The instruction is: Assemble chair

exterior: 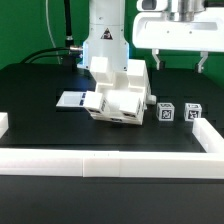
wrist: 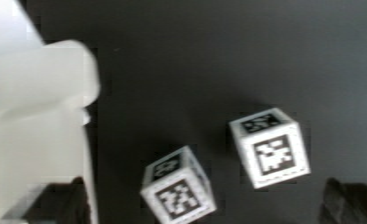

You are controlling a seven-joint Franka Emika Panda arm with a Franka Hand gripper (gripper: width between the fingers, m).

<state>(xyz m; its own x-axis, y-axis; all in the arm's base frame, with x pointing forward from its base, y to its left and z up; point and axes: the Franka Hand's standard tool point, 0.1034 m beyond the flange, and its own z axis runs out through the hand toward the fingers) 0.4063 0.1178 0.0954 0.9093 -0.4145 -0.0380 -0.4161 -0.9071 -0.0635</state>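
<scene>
The arm [exterior: 105, 30] is white, round and smooth, with a small blue spot [exterior: 100, 46] low on it. Black cables [exterior: 68, 22] run up beside it. The gripper [exterior: 178, 64] is a wide white block, grey on top, with two thin pale grey fingers [exterior: 154, 60]. In the wrist view, the fingertips [wrist: 59, 200] look black and blurry.

I'm looking at a robot lab: a black table [exterior: 40, 85] fenced by a low white wall [exterior: 100, 160], a green backdrop [exterior: 25, 25] and tagged blocks [exterior: 165, 111].
</scene>
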